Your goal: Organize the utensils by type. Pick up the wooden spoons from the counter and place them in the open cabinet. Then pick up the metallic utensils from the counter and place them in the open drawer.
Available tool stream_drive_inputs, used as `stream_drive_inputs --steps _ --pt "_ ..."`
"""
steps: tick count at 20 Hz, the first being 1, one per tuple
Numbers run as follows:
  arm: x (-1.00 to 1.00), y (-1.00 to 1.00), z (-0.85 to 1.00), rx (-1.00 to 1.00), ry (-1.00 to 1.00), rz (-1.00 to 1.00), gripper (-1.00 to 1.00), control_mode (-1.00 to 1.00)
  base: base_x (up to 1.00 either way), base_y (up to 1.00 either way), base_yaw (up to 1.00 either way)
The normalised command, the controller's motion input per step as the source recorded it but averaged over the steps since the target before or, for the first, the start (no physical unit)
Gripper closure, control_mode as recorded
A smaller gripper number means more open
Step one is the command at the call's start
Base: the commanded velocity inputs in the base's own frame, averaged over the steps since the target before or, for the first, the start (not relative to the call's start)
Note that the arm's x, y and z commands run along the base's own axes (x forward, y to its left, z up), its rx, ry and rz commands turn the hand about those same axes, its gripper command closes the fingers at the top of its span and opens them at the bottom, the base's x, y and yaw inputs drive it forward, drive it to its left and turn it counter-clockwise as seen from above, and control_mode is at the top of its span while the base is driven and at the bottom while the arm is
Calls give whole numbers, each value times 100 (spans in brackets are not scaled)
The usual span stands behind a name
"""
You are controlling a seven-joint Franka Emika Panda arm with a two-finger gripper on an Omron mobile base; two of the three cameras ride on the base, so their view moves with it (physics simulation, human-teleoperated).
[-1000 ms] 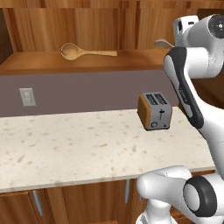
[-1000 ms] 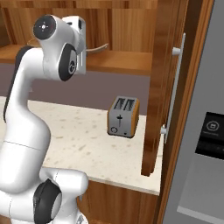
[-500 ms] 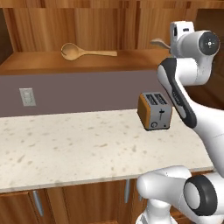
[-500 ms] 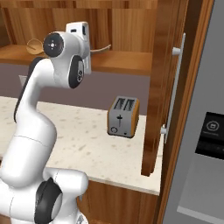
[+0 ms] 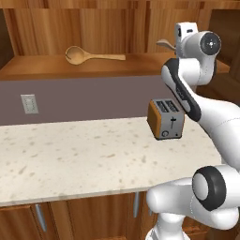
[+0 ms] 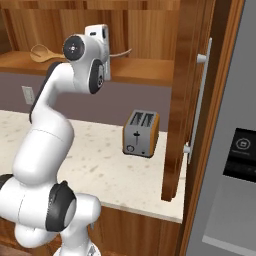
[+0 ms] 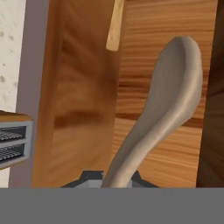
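Observation:
A tan wooden spoon (image 5: 74, 55) lies on the shelf of the open cabinet (image 5: 108, 68), bowl to the left; it also appears at the shelf's left end (image 6: 41, 52), and its handle tip (image 7: 114, 26) is near the top of the hand view. My gripper (image 7: 109, 179) is raised to shelf height and shut on the handle of a second, paler grey-tan wooden spoon (image 7: 170, 92). That spoon's bowl hangs just above the shelf boards and sticks out left of the hand (image 5: 164, 44). The beige counter (image 5: 70, 154) lies below. The metallic utensils and the open drawer are out of view.
An orange-sided toaster (image 5: 165, 118) stands on the counter under the gripper, at the back right (image 6: 141, 133). An open cabinet door (image 6: 187, 100) hangs to the right, beside a grey appliance (image 6: 240, 150). A wall outlet (image 5: 29, 103) sits at the left.
The arm's upper joints have swung round and the hand has shifted a little left, carrying the held spoon further over the cabinet shelf. The spoon on the shelf has not moved.

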Motion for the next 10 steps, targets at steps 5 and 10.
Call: stream_drive_inputs --steps 5,10 --pt "40 -1 0 0 0 0 100 -100 0 0 0" --pt "45 -5 -5 0 0 0 100 -100 0 0 0"
